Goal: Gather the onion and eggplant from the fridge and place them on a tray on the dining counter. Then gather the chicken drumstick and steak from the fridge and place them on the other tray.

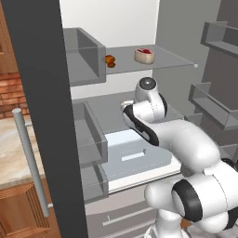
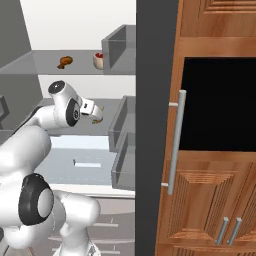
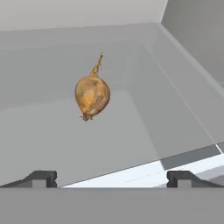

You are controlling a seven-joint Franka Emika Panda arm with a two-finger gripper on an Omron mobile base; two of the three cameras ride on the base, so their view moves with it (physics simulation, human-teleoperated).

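Left base view: fridge (image 1: 42, 93) open, steak (image 1: 144, 55) and chicken drumstick (image 1: 110, 61) apart on the upper shelf (image 1: 176, 59). Right base view: arm reaching onto the middle shelf, gripper (image 2: 96, 113) near the onion (image 2: 98, 120). Hand view: 2 fingers (image 3: 41, 178) spread wide, gripping nothing, onion lying on the shelf ahead, apart from them.

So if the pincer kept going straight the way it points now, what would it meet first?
Most likely the onion, lying on the fridge shelf ahead of the open pincer, slightly left of centre; depth is hard to judge.
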